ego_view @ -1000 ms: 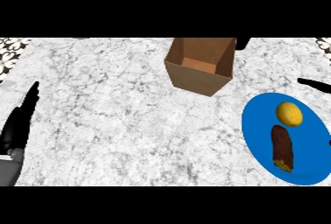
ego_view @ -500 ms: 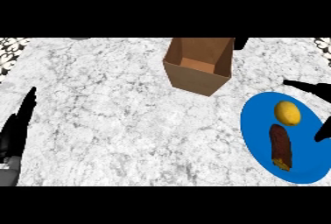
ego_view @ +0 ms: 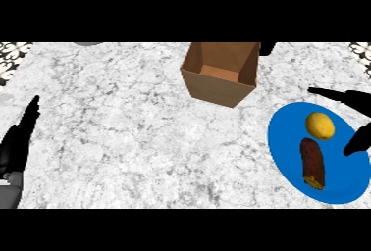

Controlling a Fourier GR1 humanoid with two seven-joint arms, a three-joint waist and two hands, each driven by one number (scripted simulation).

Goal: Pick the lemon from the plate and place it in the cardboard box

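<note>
A yellow lemon [ego_view: 320, 125] lies on the upper part of a blue plate [ego_view: 286, 147] at the right of the counter. Beside it on the plate lies a brown oblong food item [ego_view: 313, 162]. An open cardboard box [ego_view: 220, 72] stands at the top centre. My right hand [ego_view: 358, 139] comes in from the right edge, open; one finger [ego_view: 340, 95] stretches above the plate and the thumb sits just right of the lemon without touching it. My left hand [ego_view: 18, 142] rests open at the left edge.
The counter [ego_view: 130, 127] is white-grey marble. A patterned strip [ego_view: 13, 56] shows at the top left corner and another at the top right. A dark object [ego_view: 268, 48] peeks out behind the box.
My right hand has come further in from the right edge toward the lemon, its finger and thumb now straddling the plate's right side. The left hand has barely shifted.
</note>
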